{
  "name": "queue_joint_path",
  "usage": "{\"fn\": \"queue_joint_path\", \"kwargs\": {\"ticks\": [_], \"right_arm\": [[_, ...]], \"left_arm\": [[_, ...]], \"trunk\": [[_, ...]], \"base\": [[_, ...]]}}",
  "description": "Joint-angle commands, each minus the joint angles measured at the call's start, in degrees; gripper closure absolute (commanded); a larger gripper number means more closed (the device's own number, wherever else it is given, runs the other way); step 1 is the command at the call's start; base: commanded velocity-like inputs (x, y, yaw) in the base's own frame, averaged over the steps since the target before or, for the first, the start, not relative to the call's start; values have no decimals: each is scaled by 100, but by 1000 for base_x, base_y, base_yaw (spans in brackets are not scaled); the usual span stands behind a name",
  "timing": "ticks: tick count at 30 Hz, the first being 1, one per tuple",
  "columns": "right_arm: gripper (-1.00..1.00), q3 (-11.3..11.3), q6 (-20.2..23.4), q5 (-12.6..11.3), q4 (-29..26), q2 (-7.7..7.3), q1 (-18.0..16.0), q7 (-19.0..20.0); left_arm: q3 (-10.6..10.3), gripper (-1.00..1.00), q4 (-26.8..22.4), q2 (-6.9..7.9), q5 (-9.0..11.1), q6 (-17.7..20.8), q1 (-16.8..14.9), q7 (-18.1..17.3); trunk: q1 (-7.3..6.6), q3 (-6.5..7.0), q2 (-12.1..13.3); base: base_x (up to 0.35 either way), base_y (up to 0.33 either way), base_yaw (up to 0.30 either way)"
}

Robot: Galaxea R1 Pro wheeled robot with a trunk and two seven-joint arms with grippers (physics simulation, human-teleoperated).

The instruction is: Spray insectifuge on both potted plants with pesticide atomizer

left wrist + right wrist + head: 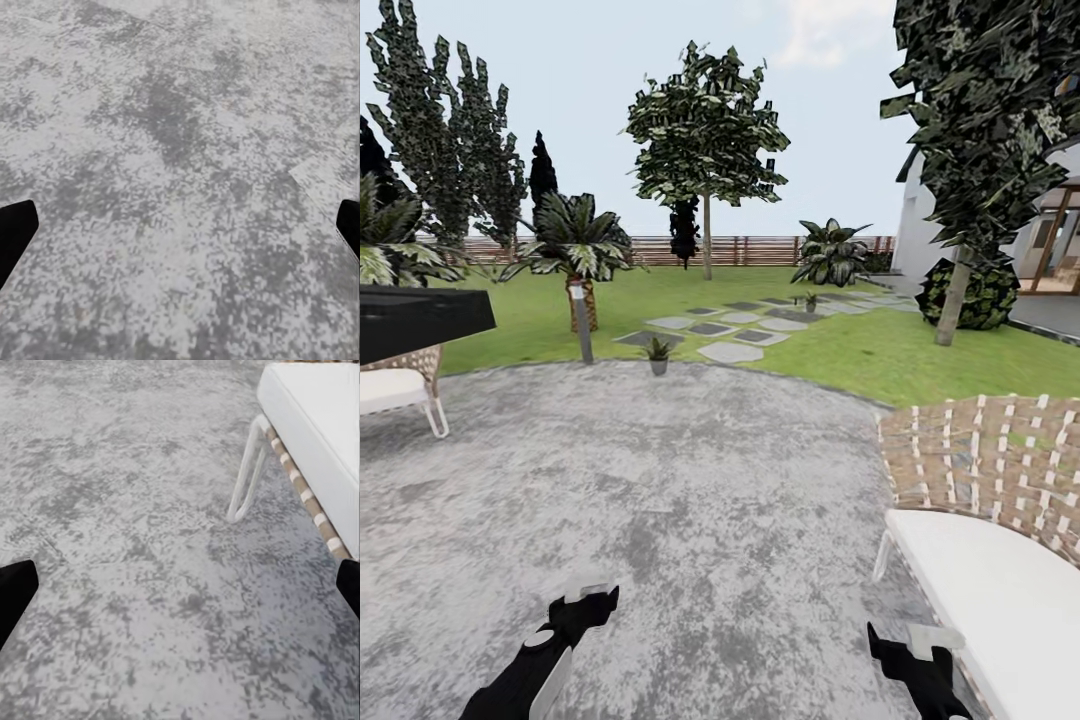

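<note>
While both arms are hanging low over the paving, the left gripper (180,225) is showing its two dark fingers spread wide at the edges of the left wrist view, with nothing but mottled grey stone between them; the right gripper (180,589) is likewise spread and holding nothing. In the head view both are riding at the bottom of the frame, the right one just beside a white-cushioned woven chair (1000,540), whose bent white leg (247,472) is standing on the stone near that arm.

The round grey patio (690,480) is stretching ahead to the lawn (840,350). One potted plant (658,352) is sitting at the patio's far rim, where the stepping stones (732,330) are beginning; a second potted plant (810,299) is standing farther along them, small and hard to make out. I am not making out the pesticide atomizer anywhere; a dark tabletop (420,318) is jutting in at the left, and its surface is hidden.

The task is looking barely begun. The risk is driving toward the plants with no bottle in hand, or the right arm clipping the chair as the base is turning.
</note>
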Motion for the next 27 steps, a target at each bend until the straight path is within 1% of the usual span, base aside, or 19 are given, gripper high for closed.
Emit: {"fn": "queue_joint_path", "kwargs": {"ticks": [1, 9, 16, 27], "right_arm": [[-100, 2, -18, -3, 4, 0, -3, -6], [-100, 6, -18, -3, 4, 1, -3, -6], [-100, 8, -18, -1, 4, 0, -3, -6], [-100, 1, -18, 8, 6, 0, -3, 0]], "left_arm": [[-7, -100, -1, 1, 60, -3, -2, 4], [-7, -100, -1, 3, 60, -3, -2, 2], [-7, -100, -1, 1, 60, -3, -2, 0], [-4, -100, -1, 3, 60, -3, -2, 3]], "trunk": [[2, -6, -2], [2, -6, -2], [2, -6, -2], [2, -6, -2]], "base": [[332, -96, 0], [332, -88, 0], [332, -24, 20], [332, -2, 160]]}}
